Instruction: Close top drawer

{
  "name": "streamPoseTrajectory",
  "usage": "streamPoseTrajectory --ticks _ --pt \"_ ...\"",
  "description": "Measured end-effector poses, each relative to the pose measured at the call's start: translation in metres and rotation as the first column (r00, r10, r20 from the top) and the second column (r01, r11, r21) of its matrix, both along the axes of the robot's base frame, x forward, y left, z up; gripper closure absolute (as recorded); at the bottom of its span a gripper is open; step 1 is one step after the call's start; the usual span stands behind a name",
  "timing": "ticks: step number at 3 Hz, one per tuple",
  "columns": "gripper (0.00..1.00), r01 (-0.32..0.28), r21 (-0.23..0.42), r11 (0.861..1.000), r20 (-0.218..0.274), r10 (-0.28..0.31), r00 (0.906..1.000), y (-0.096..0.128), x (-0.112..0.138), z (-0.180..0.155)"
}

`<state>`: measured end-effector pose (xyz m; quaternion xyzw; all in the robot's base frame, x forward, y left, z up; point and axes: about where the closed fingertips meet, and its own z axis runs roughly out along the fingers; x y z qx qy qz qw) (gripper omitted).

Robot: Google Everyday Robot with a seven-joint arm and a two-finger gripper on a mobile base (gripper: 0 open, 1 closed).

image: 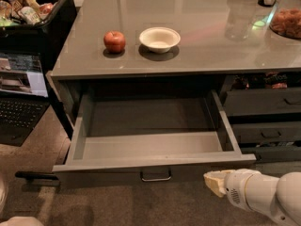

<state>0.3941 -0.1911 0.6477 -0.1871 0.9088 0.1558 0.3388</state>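
Note:
The top drawer (pixel 150 147) is a wide grey drawer pulled far out from under the grey counter, its plain interior bare. Its front panel faces me with a small metal loop handle (pixel 156 175) at the centre. My gripper (pixel 214 182) comes in from the lower right on a white arm. Its yellowish tip sits just in front of the right end of the drawer's front panel, to the right of the handle. I cannot tell whether it touches the panel.
A red apple (pixel 114 41) and a white bowl (pixel 159 38) sit on the counter (pixel 211 46) above the drawer. Narrower grey drawers (pixel 263 102) are stacked at the right. A black bin of groceries (pixel 28 8) and a laptop (pixel 19 98) stand at the left.

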Motion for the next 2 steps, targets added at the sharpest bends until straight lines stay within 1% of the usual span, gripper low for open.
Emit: streamPoseTrajectory --ticks 1,2 --pt "1.00 0.004 0.003 1.000 0.033 -0.005 0.9994 0.0036 0.0322 0.0028" --pt "1.00 0.004 0.003 1.000 0.033 -0.005 0.9994 0.0031 0.0307 0.0028"
